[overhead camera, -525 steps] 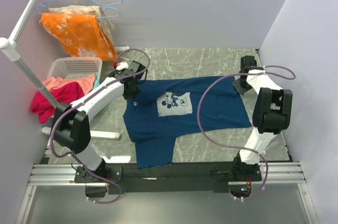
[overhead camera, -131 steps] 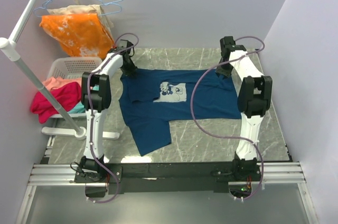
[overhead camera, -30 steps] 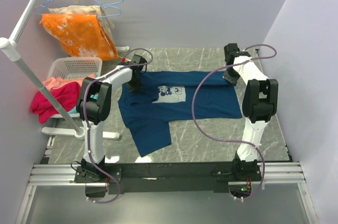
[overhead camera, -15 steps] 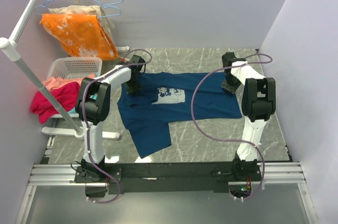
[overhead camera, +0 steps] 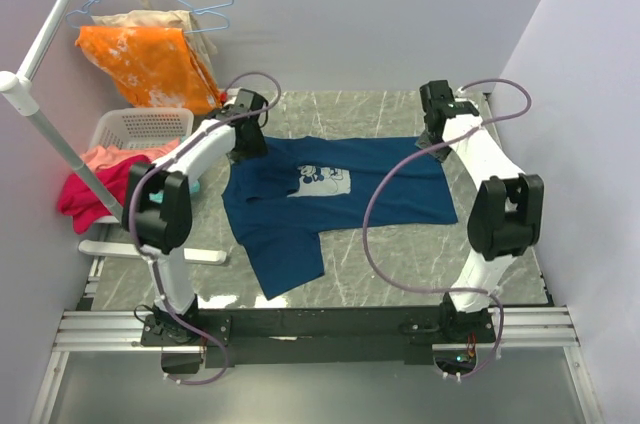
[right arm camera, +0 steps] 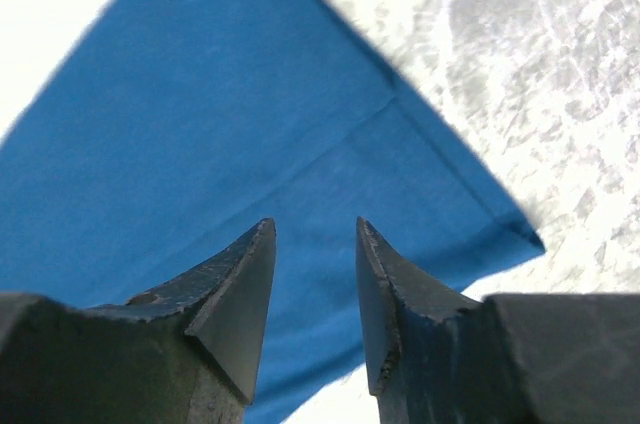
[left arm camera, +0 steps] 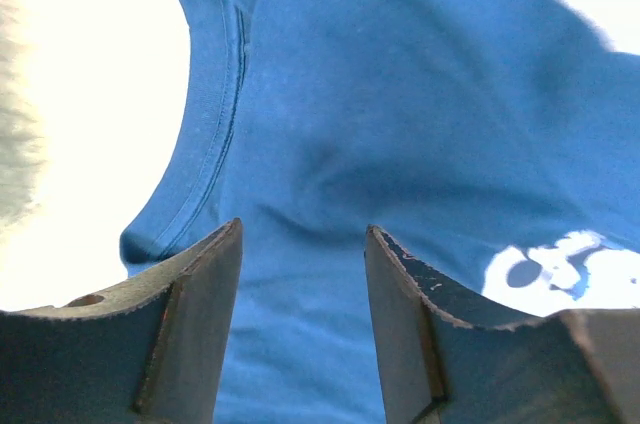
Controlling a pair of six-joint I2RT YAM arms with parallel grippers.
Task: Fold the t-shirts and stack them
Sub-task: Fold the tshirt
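A navy blue t-shirt (overhead camera: 350,199) with a pale cartoon-mouse print (overhead camera: 323,180) lies spread flat on the marble table, one sleeve reaching toward the near edge. My left gripper (overhead camera: 254,149) hovers open over the shirt's far left part. In the left wrist view its fingers (left arm camera: 303,234) frame bare blue cloth beside a curved seam (left arm camera: 215,104), with the print's edge (left arm camera: 560,269) at the right. My right gripper (overhead camera: 437,134) hovers open over the far right corner. Seen from the right wrist, those fingers (right arm camera: 315,229) have only cloth below, near the hem corner (right arm camera: 515,234). Neither gripper holds anything.
A white laundry basket (overhead camera: 140,127) with pink and red clothes (overhead camera: 95,184) stands at the left. An orange garment (overhead camera: 150,64) hangs from a hanger on the white rack pole (overhead camera: 45,129). Walls close in the back and right sides.
Both grippers have opened, let go of the t-shirt's far edge and drawn back. The shirt stays flat where it was laid.
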